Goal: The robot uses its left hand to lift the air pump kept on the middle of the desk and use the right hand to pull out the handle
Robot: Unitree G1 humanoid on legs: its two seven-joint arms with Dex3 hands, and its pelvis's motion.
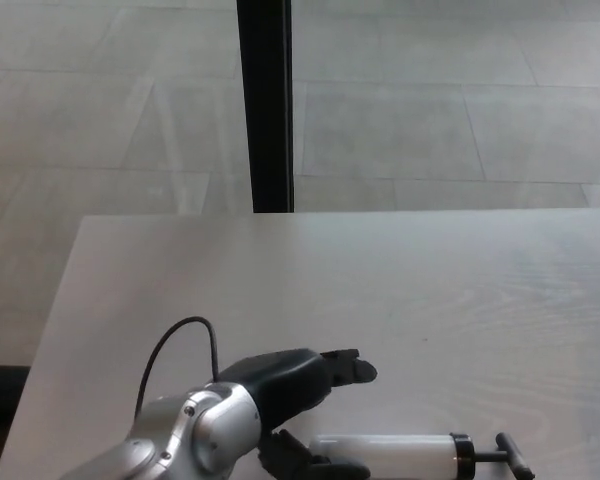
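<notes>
Across lower two thirds: pale wood-grain desk (460, 290), far edge running level at mid-height. Beyond at 12 o'clock: grey tiled floor (430, 110), split by black vertical post (265, 100) meeting desk's far edge. At 7 o'clock: silver left arm (180, 440) with thin black cable (180, 335) looping above wrist. At 6 o'clock: black left hand (300, 400), fingers (355, 371) spread, upper ones reaching toward 3 o'clock over pump's left end, lower digit curling beneath near bottom edge; holding nothing, contact with pump unclear. At 5 o'clock, near bottom edge: pump (380, 455) lying flat on desk, white cylinder, long axis 9-to-3, black collar at right end. Just right of collar: thin rod, then black T-handle (513, 456), pushed close to collar, tilted slightly. Right hand out of view.
</notes>
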